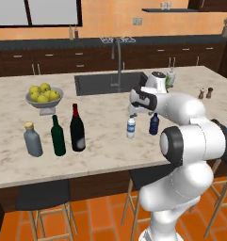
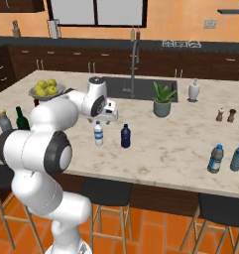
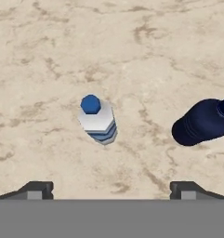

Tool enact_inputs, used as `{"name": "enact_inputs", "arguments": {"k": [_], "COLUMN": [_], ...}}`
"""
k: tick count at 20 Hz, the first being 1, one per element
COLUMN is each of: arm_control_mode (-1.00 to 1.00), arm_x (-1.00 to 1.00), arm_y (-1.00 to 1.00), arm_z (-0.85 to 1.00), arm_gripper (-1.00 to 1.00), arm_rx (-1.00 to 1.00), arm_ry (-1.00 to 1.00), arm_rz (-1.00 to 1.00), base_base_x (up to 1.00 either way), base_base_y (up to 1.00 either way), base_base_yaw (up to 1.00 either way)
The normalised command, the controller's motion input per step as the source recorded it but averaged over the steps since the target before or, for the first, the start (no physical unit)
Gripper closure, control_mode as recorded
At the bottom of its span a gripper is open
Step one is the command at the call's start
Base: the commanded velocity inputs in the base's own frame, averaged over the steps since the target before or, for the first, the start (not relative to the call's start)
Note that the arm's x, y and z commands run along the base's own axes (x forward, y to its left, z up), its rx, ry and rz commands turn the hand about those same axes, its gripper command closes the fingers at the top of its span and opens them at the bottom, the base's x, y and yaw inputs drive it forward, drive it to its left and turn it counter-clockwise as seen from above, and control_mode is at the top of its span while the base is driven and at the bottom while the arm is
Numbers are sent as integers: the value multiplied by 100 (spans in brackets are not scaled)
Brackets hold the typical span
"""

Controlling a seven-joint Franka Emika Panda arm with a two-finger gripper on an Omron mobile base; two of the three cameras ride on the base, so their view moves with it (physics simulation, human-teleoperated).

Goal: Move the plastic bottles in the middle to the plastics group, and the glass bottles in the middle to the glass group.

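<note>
Hovering over small water bottle [image 3: 97, 120], pincer [image 3: 111, 189] wide open, empty. Bottle upright mid-counter [image 1: 105, 155] beside dark blue bottle [image 3: 201, 122]. Wine bottle [image 1: 77, 129] seemingly already beside green bottle [image 1: 58, 137], grey bottle [image 1: 33, 140]; plastic move pending

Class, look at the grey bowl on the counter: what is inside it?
The grey bowl holds a heap of yellow fruit, piled above its rim. Whatever lies beneath the top fruit, and the bowl's inner bottom, is covered.
</note>
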Motion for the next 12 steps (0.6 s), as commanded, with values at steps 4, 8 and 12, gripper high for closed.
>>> {"name": "enact_inputs", "arguments": {"k": [4,8,12], "arm_control_mode": [-100,-100,-100], "arm_x": [2,5,1], "arm_y": [9,0,-4], "arm_z": [-33,-24,-9], "arm_gripper": [-100,-100,-100], "arm_rx": [0,0,0], "arm_ry": [0,0,0], "arm_rz": [0,0,-1], "base_base_x": [0,0,0], "base_base_y": [0,0,0], "base_base_yaw": [0,0,0]}}
